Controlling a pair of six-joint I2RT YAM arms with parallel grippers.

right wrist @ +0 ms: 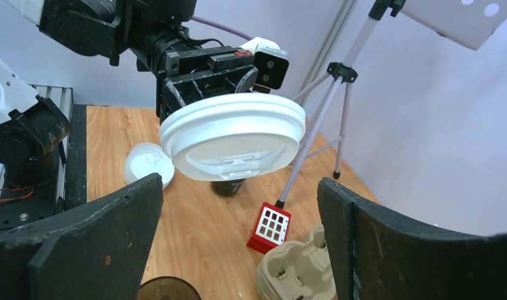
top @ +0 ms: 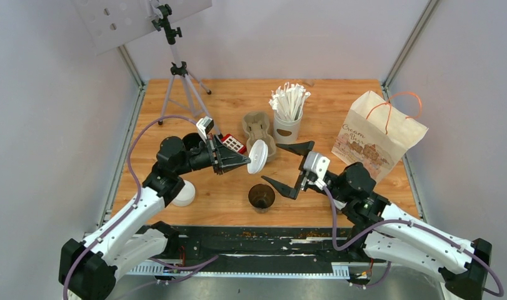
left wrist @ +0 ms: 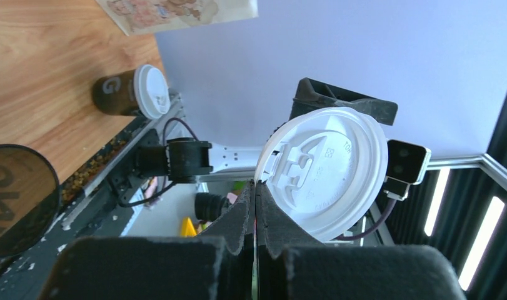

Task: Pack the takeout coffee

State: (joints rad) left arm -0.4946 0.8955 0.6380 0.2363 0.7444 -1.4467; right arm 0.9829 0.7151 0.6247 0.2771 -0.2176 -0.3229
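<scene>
cup [top: 261, 196] stands lidless on the worktop [top: 338, 106]. left pincer [top: 247, 161] is clenched on a white lid [top: 257, 156] at its rim. right pincer [top: 271, 162] gapes wide near the cup.

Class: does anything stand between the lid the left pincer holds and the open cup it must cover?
Nothing visible does. The left pincer holds the lid by its rim, raised just beyond the open cup. The open right pincer stands close, fingers either side of that path.

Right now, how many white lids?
3: held lid in left pincer; second lid beside left arm; third lid on brown cup by front rail. More may be hidden.
</scene>
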